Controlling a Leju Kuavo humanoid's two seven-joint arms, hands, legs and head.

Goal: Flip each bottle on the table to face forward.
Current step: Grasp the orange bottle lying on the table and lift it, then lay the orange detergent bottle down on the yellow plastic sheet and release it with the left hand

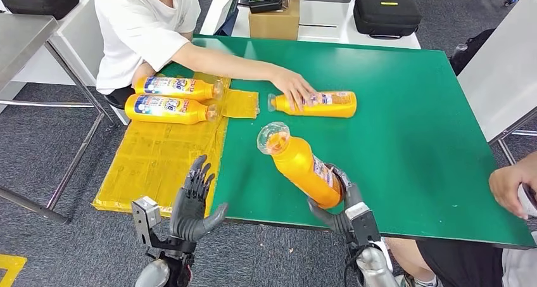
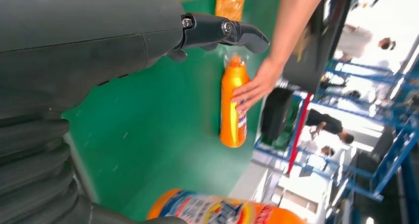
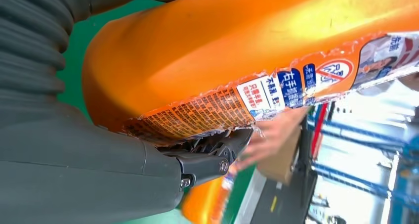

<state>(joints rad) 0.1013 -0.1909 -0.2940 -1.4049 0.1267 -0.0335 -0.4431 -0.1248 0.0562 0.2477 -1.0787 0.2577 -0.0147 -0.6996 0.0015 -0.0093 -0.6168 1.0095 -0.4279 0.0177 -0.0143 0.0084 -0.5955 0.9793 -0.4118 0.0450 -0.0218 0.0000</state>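
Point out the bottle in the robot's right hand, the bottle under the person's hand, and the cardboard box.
held bottle (image 1: 303,166), head view, orange body.
bottle under person's hand (image 1: 332,104), head view, orange body.
cardboard box (image 1: 273,23), head view, front face.

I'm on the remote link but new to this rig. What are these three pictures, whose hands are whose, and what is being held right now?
The wide picture is the robot's head camera, looking down at a green table. The other two come from cameras at its wrists, so they look turned.

The robot's right hand grips the base of an orange plastic bottle with a clear cap, lifted at a tilt. Its left hand holds nothing, fingers spread.

A person in a white shirt presses a bare hand on a second orange bottle lying on the green. Two more labelled bottles lie side by side on a yellow sheet. Another person's hand shows at the right edge.
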